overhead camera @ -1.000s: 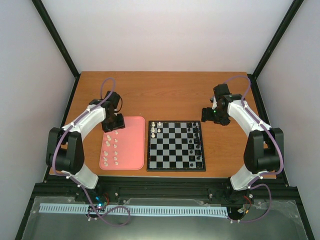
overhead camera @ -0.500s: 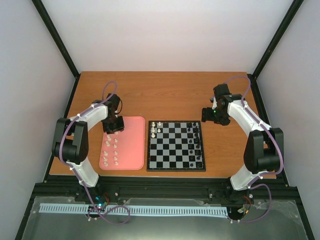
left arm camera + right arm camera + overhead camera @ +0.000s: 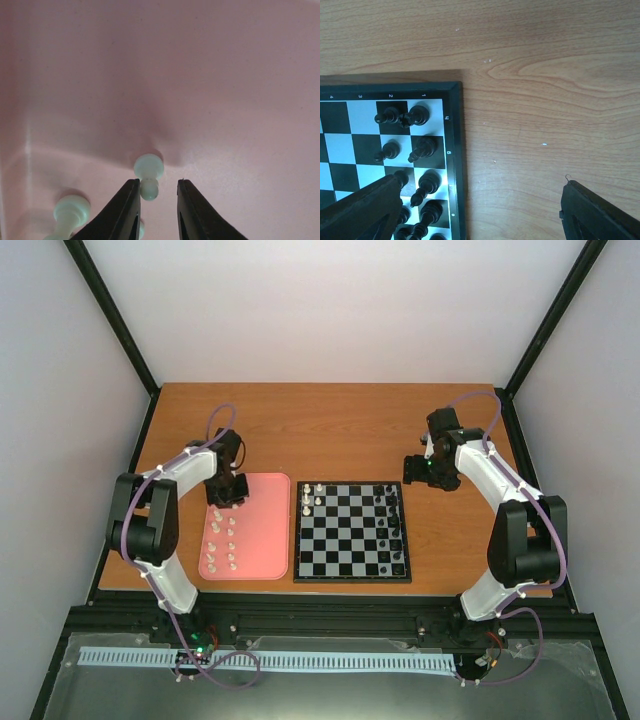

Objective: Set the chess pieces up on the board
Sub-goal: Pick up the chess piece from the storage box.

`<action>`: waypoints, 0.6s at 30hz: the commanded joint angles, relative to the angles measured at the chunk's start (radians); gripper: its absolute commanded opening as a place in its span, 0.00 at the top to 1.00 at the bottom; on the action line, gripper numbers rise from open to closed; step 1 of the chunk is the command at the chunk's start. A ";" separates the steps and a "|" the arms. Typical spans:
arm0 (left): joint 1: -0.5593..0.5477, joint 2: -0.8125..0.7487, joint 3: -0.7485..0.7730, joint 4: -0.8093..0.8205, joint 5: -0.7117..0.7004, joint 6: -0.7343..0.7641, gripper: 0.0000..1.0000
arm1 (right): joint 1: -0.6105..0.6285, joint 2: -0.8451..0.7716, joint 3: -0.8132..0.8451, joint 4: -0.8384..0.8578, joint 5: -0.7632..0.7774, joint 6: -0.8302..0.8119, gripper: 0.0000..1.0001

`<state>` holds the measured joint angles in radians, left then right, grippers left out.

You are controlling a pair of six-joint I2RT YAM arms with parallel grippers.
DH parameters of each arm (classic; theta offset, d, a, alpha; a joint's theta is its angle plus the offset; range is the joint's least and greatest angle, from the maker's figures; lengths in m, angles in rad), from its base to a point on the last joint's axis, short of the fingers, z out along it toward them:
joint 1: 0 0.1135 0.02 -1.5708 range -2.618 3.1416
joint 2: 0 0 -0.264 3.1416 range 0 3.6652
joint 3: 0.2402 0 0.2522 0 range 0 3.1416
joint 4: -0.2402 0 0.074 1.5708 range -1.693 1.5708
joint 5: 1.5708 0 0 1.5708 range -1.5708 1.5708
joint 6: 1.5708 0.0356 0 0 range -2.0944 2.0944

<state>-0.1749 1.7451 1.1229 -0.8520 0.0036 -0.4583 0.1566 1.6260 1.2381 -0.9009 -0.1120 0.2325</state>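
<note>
1 chess piece on the tray sits inside the left gripper

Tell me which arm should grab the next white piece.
Left. The left gripper is down in the pink tray, jaws flanking a white pawn; the right gripper hangs open over the board's edge.

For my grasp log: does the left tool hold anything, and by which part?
Nothing yet. The left tool straddles a tiny cream chess pawn on the pink tray, with a gap beside it.
</note>
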 commanded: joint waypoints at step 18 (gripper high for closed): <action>-0.006 -0.073 0.198 -0.168 -0.018 0.052 0.99 | -0.004 0.001 -0.003 0.000 0.010 0.004 0.00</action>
<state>-0.1749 1.7500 1.2015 -0.9222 -0.0189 -0.4381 0.1570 1.6260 1.2381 -0.9009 -0.1093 0.2325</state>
